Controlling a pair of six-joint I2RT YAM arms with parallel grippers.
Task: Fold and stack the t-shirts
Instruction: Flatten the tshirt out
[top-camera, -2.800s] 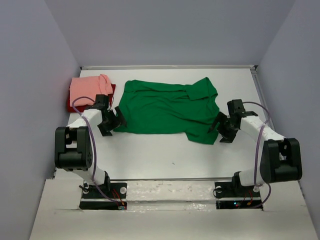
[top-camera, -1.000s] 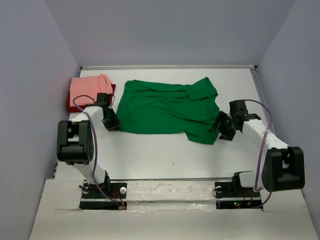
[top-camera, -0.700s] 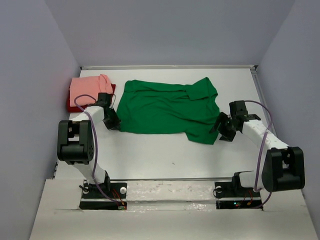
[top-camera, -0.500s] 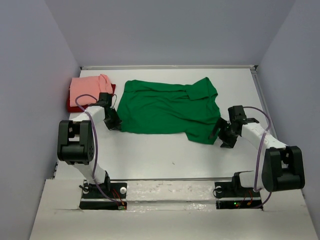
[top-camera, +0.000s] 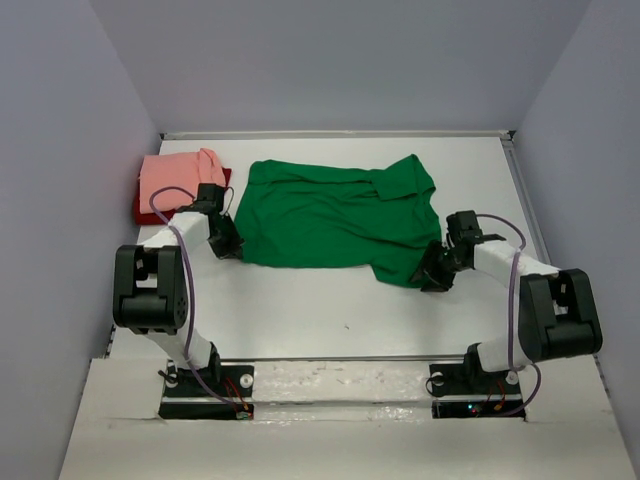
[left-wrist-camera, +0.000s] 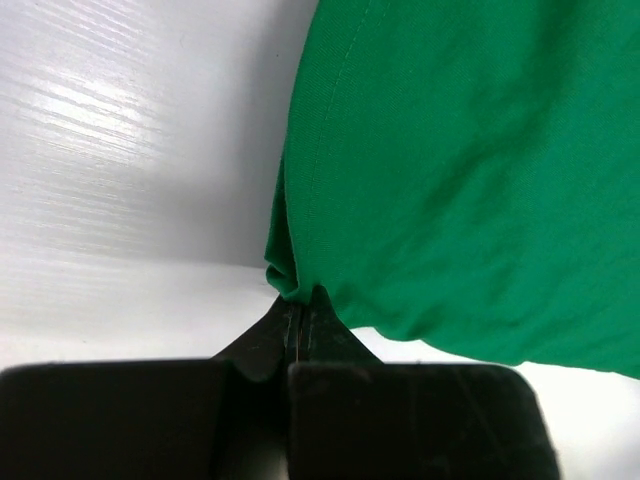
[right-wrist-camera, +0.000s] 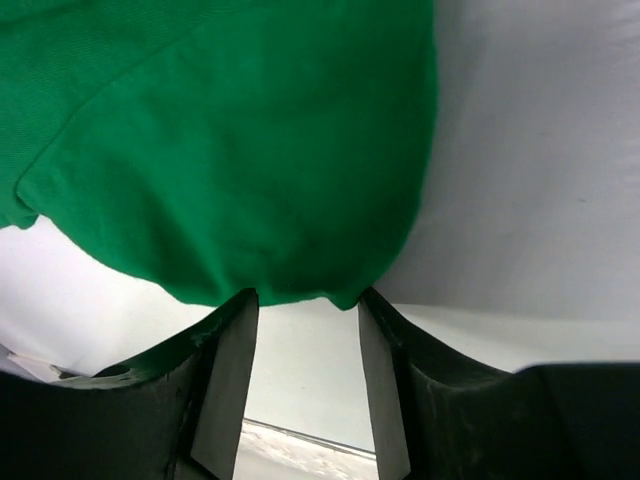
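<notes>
At the far left, a folded salmon pink t-shirt (top-camera: 178, 172) lies on a dark red t-shirt (top-camera: 145, 210). The left gripper (left-wrist-camera: 300, 305) is clenched on the near left corner of the green t-shirt (top-camera: 330, 215), which is spread mid-table. The right gripper (right-wrist-camera: 308, 300), closing, sits at its near right hem.

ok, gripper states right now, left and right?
left gripper: shut on green shirt, pinching its edge.
right gripper: closing, jaws still apart at the shirt's hem, holding nothing.
</notes>
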